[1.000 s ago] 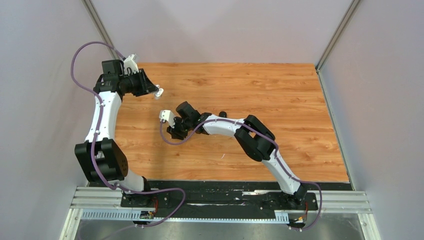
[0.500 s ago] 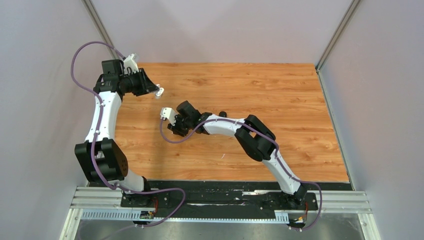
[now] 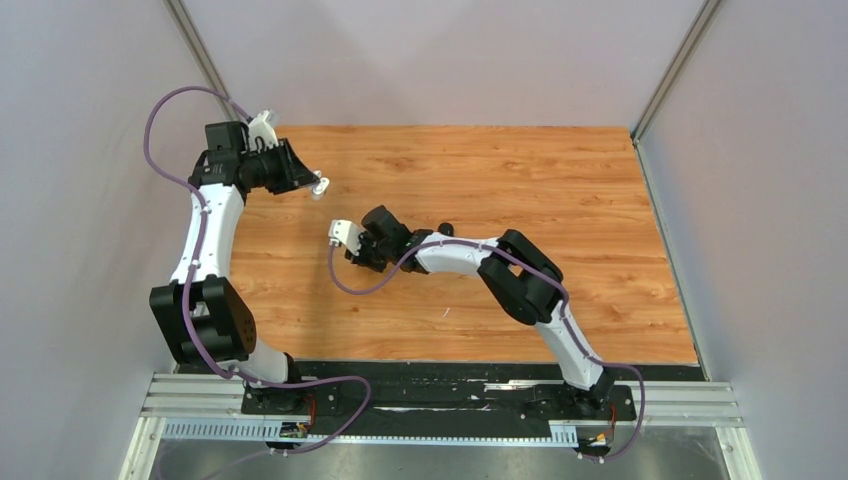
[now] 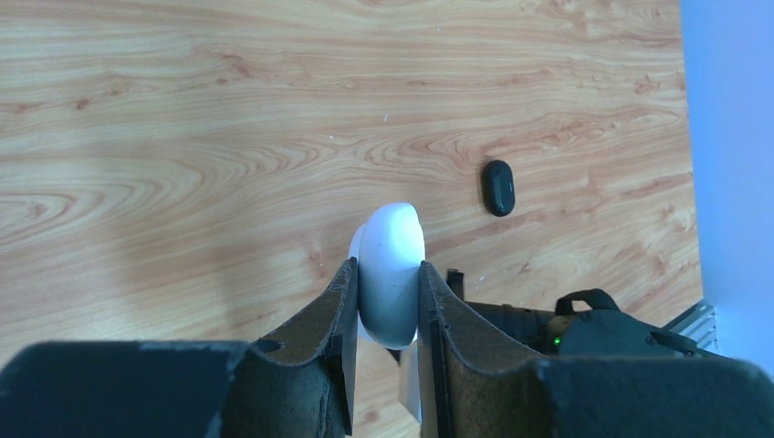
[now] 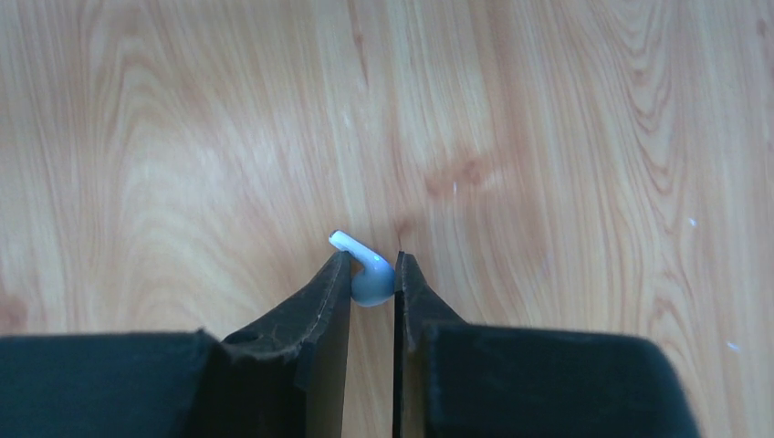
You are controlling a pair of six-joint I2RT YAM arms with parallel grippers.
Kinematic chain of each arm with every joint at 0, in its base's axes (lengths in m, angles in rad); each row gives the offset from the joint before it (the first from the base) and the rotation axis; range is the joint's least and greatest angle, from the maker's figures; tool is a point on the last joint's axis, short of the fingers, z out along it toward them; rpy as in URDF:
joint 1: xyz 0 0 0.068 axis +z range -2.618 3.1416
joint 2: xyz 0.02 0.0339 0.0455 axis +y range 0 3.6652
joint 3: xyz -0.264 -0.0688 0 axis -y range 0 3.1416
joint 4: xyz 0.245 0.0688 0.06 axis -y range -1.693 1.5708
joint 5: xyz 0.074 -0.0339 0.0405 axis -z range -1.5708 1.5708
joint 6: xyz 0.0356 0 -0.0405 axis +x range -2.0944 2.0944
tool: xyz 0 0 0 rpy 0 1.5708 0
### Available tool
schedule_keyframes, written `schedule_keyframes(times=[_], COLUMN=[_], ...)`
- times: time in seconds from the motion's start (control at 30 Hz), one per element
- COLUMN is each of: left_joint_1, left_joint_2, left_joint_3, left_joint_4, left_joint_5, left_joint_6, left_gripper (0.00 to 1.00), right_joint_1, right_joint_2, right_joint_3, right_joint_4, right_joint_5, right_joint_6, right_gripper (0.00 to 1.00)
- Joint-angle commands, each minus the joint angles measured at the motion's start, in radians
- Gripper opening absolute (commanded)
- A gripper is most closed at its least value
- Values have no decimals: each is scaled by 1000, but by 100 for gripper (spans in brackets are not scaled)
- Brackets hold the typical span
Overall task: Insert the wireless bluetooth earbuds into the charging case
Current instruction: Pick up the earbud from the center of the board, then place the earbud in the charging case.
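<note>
Pinching earbud (image 5: 369, 276) well inside table (image 3: 560, 180) edges

Overhead wide; both wrists close, facing table (image 3: 580, 180).

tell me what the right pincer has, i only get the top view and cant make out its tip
observer: the right wrist view shows a white earbud pinched in the right pincer, its stem poking out past the tips.
operator: and the left one
observer: the left pincer clamps a rounded white case edge-on.
operator: and the dark speck
observer: the left wrist view shows a smooth black oval thing lying on the table, apart from the case.
</note>
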Motion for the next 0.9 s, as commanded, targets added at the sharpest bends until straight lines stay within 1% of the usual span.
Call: schedule_keyframes(times=[0.0, 0.07, 0.17, 0.33, 0.4, 0.43, 0.53, 0.63, 0.7, 0.77, 0.87], left_joint_1=[8, -4, -39, -153, -221, -237, -319, -390, -423, -443, -454], left_joint_2=[4, 25, 74, 128, 145, 158, 185, 209, 213, 213, 204], left_joint_3=[-11, -16, -4, 15, 18, 21, 40, 49, 53, 55, 52], left_joint_4=[48, 65, 77, 114, 137, 144, 179, 219, 245, 261, 267], left_joint_5=[27, 38, 52, 108, 135, 153, 200, 236, 247, 256, 260], left_joint_6=[-12, -15, -2, 12, 7, 3, -17, -54, -75, -87, -108], left_gripper=[0, 0, 0, 0, 0, 0, 0, 0, 0, 0, 0], right_joint_1=[-30, -48, -88, -157, -173, -180, -185, -185, -185, -185, -184], right_joint_2=[-185, -283, -427, -652, -715, -744, -802, -819, -820, -818, -818], right_joint_3=[-197, -299, -417, -511, -525, -528, -542, -536, -521, -506, -505], right_joint_4=[148, 227, 266, 226, 196, 176, 142, 107, 85, 21, -22], right_joint_5=[60, 43, 19, -51, -64, -70, -71, -47, -26, -9, 20], right_joint_6=[-192, -296, -442, -633, -697, -728, -828, -881, -898, -911, -925], right_gripper=[0, 0, 0, 0, 0, 0, 0, 0, 0, 0, 0])
